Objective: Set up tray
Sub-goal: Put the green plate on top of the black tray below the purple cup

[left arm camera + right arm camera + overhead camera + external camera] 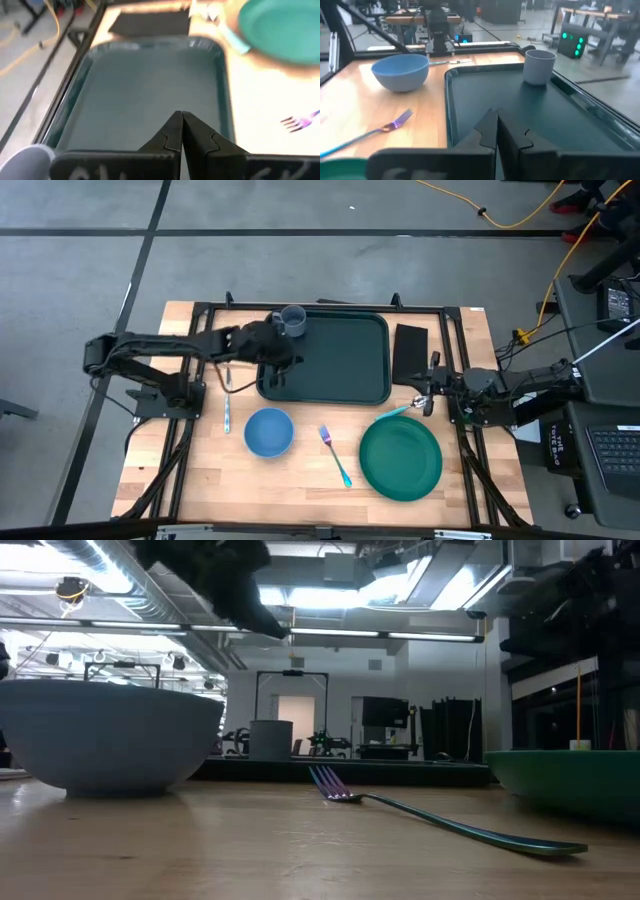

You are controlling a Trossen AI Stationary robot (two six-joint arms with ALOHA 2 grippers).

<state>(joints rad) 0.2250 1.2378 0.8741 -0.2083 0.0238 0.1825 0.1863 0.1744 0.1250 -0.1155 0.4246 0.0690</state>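
Left gripper [272, 363] closed, empty, hovering over the near-left corner of the dark green tray [335, 360]; the tray floor stretches ahead of its fingertips. Grey cup [293, 321] stands on the tray just beside that gripper. Right gripper [425, 392] closed, empty, just off the tray's right edge, beside the black napkin [410, 351], near the green plate [401, 458].
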